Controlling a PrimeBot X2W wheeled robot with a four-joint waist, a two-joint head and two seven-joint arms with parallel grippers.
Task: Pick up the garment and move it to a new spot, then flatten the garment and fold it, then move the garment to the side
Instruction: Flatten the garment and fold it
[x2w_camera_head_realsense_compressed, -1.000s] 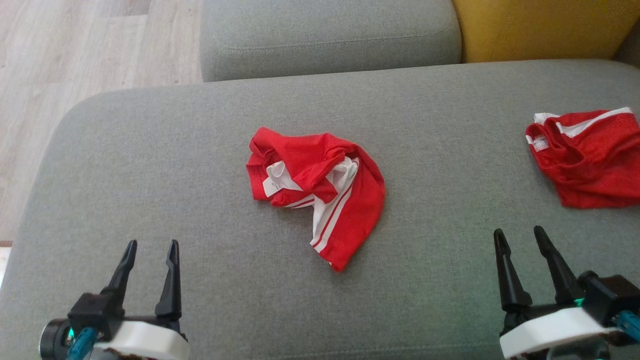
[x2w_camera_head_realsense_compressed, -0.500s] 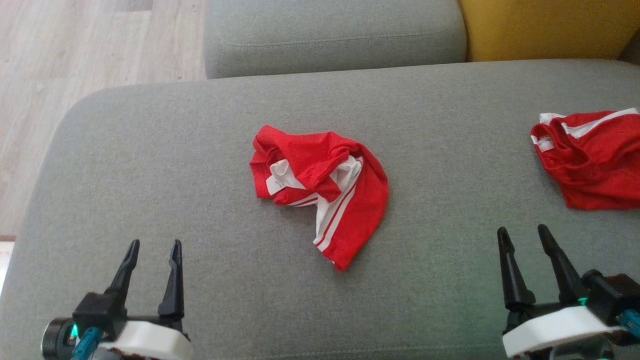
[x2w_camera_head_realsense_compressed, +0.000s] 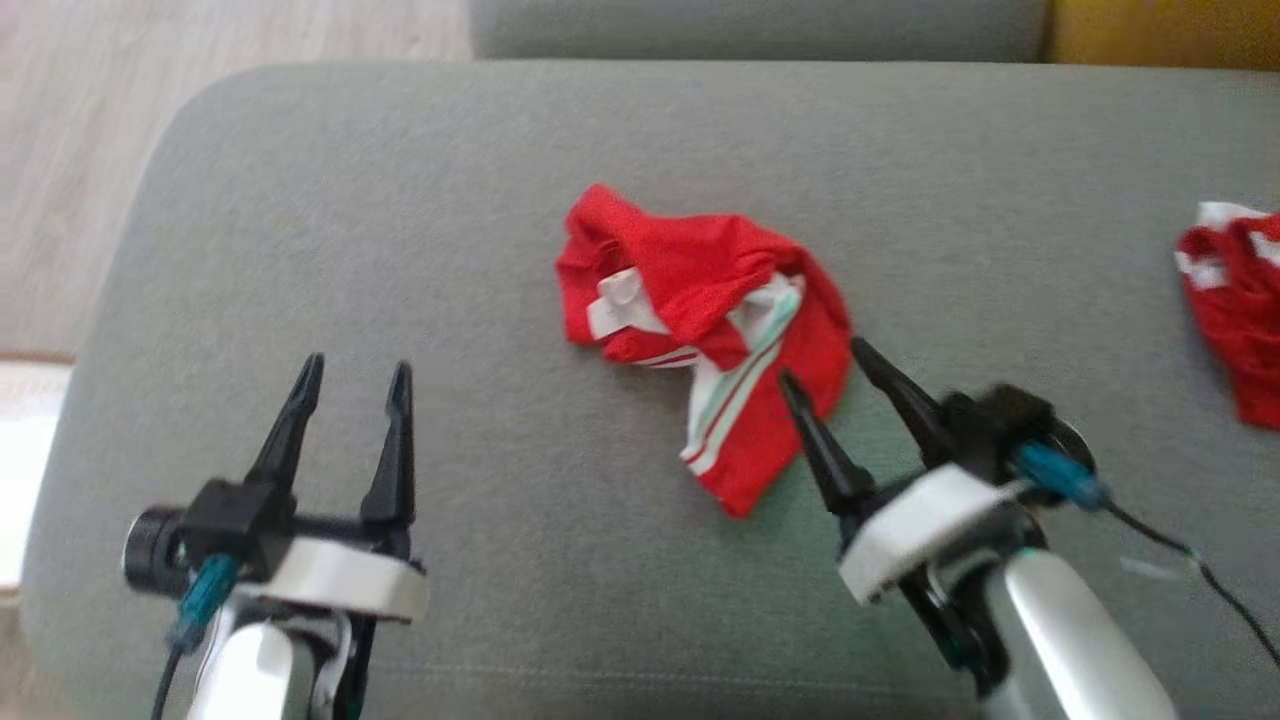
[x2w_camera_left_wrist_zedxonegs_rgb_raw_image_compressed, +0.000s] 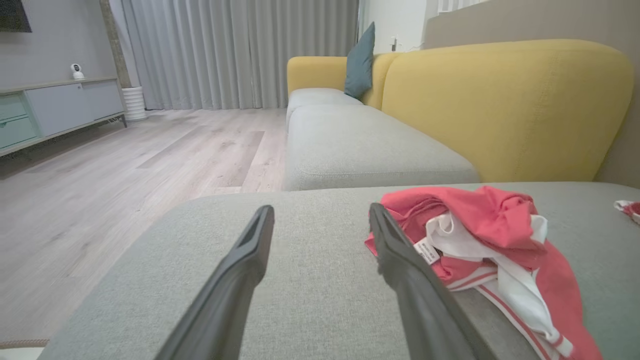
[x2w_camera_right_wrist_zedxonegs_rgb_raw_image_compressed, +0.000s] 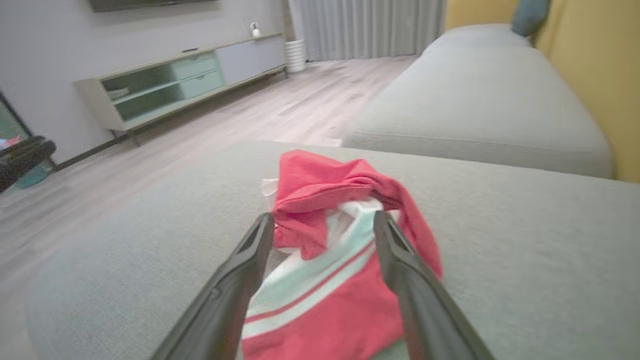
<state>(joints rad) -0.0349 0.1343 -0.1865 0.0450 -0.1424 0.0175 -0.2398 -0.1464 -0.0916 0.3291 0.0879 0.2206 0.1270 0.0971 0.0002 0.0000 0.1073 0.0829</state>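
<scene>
The red striped garment (x2w_camera_head_realsense_compressed: 700, 290) lies crumpled near the middle of the grey seat cushion (x2w_camera_head_realsense_compressed: 400, 200), well apart from the cushion's rounded left edge and its far edge. The right gripper (x2w_camera_head_realsense_compressed: 822, 362) holds its fingers spread on both sides of the garment's lower right hem; I cannot tell if they touch the cloth. The left gripper (x2w_camera_head_realsense_compressed: 356, 364), also spread, is over bare cushion to the left of the garment. Beyond the left edge is the wooden floor (x2w_camera_head_realsense_compressed: 80, 150). A second red garment (x2w_camera_head_realsense_compressed: 1235, 300) lies far to the right.
</scene>
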